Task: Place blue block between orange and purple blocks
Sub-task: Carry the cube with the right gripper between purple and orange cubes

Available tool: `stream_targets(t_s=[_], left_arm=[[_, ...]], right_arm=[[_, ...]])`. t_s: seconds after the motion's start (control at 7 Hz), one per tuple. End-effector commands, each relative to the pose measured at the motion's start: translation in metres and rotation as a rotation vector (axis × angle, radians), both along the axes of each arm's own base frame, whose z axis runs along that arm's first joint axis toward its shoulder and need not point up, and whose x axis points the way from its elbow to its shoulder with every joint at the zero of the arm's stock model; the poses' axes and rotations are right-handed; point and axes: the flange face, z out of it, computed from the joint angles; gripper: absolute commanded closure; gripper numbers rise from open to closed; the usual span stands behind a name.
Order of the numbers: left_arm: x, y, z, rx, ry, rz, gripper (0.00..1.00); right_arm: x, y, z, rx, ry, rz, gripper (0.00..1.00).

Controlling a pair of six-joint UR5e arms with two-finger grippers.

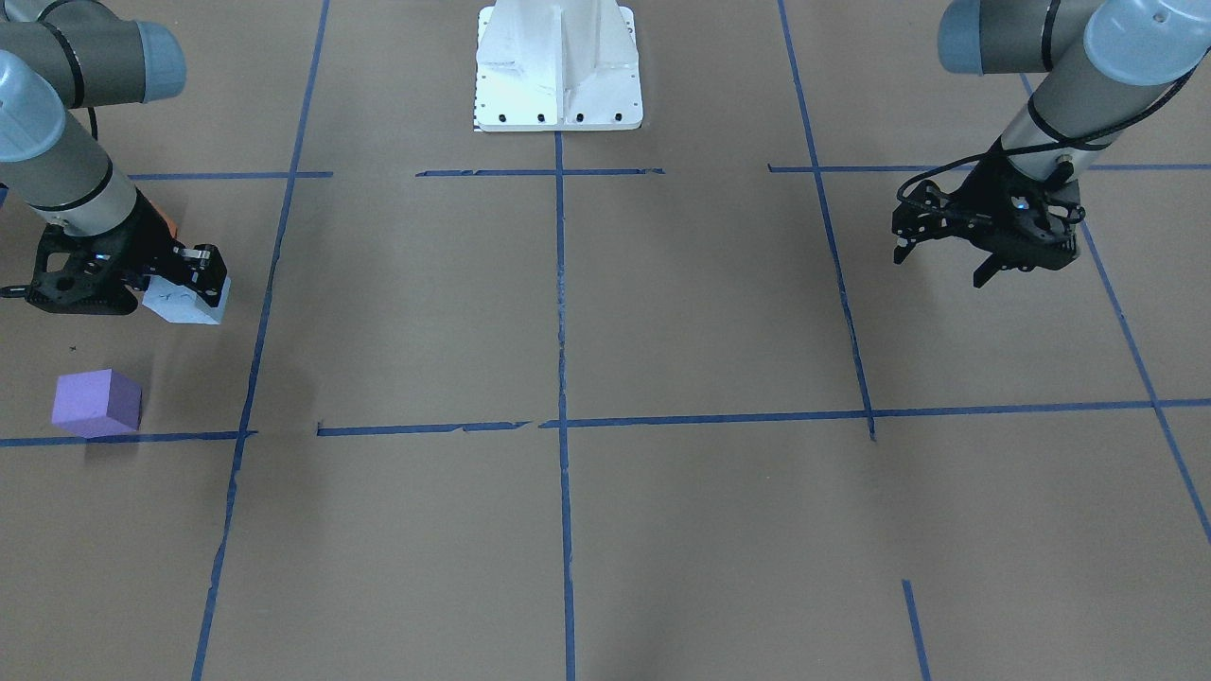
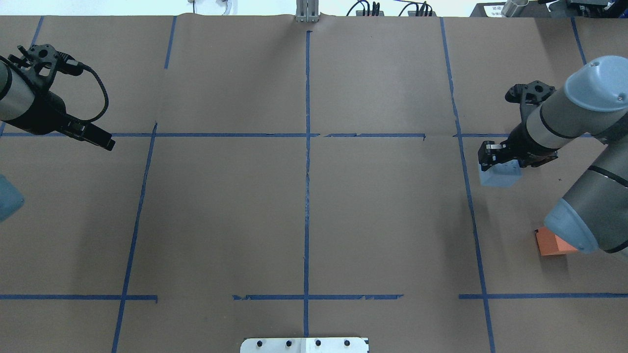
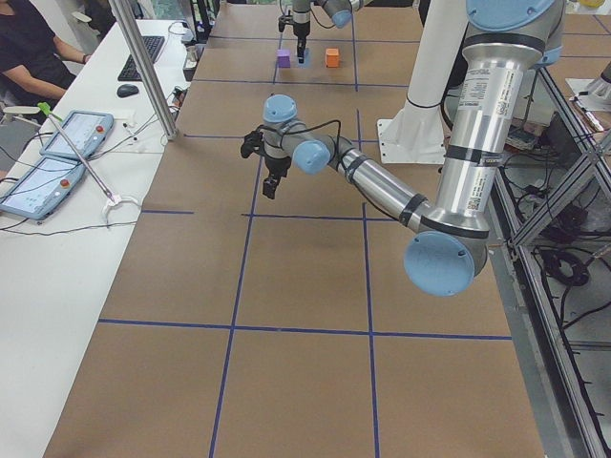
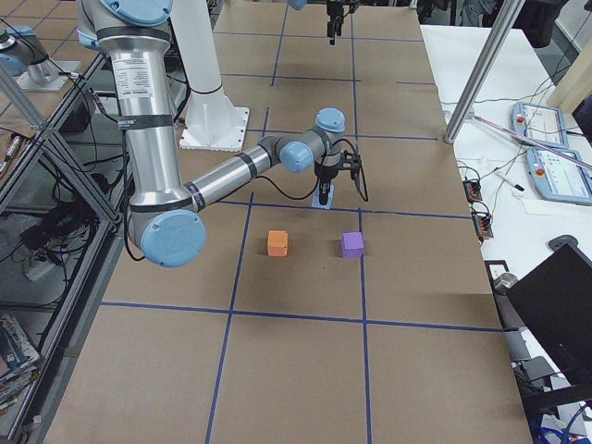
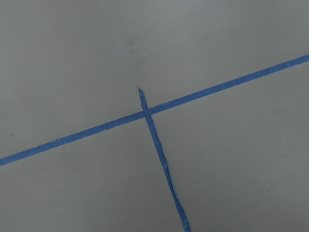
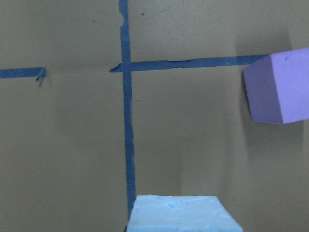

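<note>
My right gripper (image 1: 197,288) is shut on the light blue block (image 1: 182,305), holding it low over the table; the pair also shows in the overhead view (image 2: 499,175). In the right wrist view the blue block (image 6: 182,213) fills the bottom centre. The purple block (image 1: 97,402) sits on the table, on the operators' side of the gripper, and shows at the right edge of the wrist view (image 6: 280,87). The orange block (image 2: 550,243) lies nearer the robot's base, partly under my right arm. In the right exterior view the orange block (image 4: 277,243) and the purple block (image 4: 352,244) stand apart, the blue block (image 4: 324,203) beyond the gap. My left gripper (image 1: 944,265) is open and empty, far off.
Blue tape lines (image 1: 560,284) divide the brown table into a grid. The white robot base (image 1: 558,66) stands at the table's edge. A side bench with tablets (image 3: 72,134) and a seated operator shows in the left exterior view.
</note>
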Motion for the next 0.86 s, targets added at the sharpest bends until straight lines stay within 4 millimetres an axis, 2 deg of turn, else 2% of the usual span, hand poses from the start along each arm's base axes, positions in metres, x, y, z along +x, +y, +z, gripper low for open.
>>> stream_targets(t_s=[0.0,0.43,0.57,0.71], left_arm=[[0.001,0.0,0.001,-0.005,-0.001,0.001,0.0],[0.001,0.0,0.0,-0.004,-0.001,0.0,0.0],[0.001,0.0,-0.001,-0.004,0.0,-0.001,0.0],[0.003,0.0,-0.003,-0.034,0.009,-0.027,0.0]], right_arm=[[0.013,0.005,0.035,-0.012,0.039,-0.036,0.9],[0.025,0.016,0.079,-0.058,0.087,-0.058,0.92],[0.025,0.015,0.087,-0.07,0.095,-0.055,0.92],[0.026,0.012,0.11,-0.079,0.103,-0.052,0.92]])
